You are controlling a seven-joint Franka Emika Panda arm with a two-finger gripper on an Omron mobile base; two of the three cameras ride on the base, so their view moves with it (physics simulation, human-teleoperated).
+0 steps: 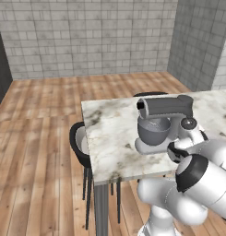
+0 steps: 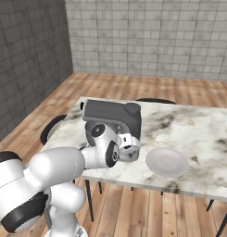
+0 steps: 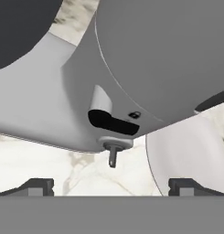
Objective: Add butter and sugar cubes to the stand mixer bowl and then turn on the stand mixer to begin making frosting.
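Observation:
The grey stand mixer (image 1: 163,120) stands on the marble table (image 1: 110,138), its head lowered over the dark grey stand mixer bowl (image 1: 153,130). My gripper (image 2: 129,149) hangs close against the side of the stand mixer (image 2: 112,116), just above the tabletop. In the hand view the mixer's grey body (image 3: 145,59) looms very near, with a black knob (image 3: 112,122) and a small grey pin (image 3: 113,156) below it. My gripper (image 3: 111,185) is open, its fingertips (image 3: 38,185) wide apart with nothing between them. The butter and the sugar cubes are out of view.
A round white plate (image 2: 167,162) lies on the table just right of the mixer, also at the plate (image 3: 186,151) in the hand view. Dark round chairs (image 1: 80,143) stand at the table's left side. The table's near edge (image 1: 133,177) is close to my arm.

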